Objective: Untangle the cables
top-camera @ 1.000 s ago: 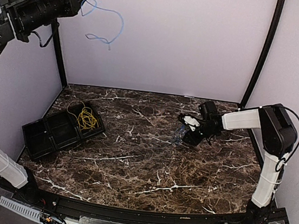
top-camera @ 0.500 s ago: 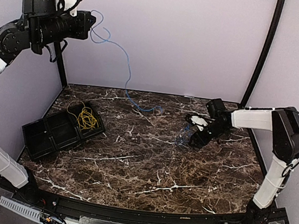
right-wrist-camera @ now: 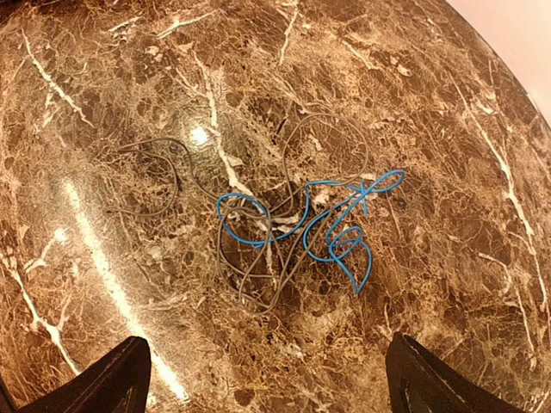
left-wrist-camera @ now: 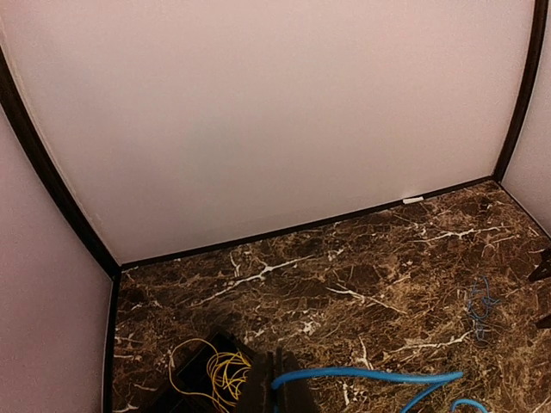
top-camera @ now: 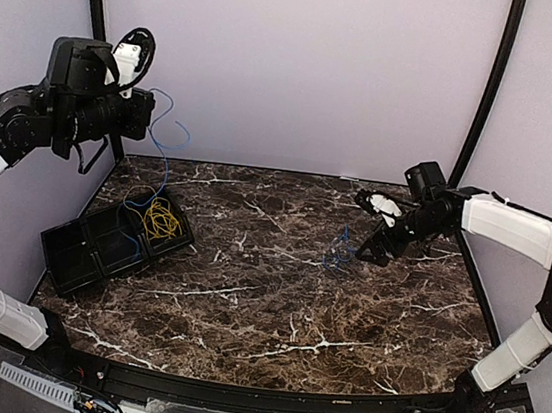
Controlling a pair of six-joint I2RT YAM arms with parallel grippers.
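Tray (top-camera: pixel 90 244) is sitting on the table (top-camera: pixel 274 307) at the left side, angled toward the back corner. Coiled cables (top-camera: pixel 162 219) are lying in the tray's rear-right compartment. Left gripper (top-camera: pixel 144 115) is hanging high above the tray, well in front of the back wall. A loose cable (top-camera: pixel 162 147) is dangling from it down to the tray. Small tangle (top-camera: pixel 339 250) is lying on the table, right of centre. Right gripper (top-camera: pixel 372 228) is hovering just right of the tangle, apart from it.

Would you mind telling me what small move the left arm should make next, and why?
Probably lower the left gripper toward the black tray: the blue cable it grips hangs free, its lower end over the tray beside the yellow cables, so it seems ready to set down.
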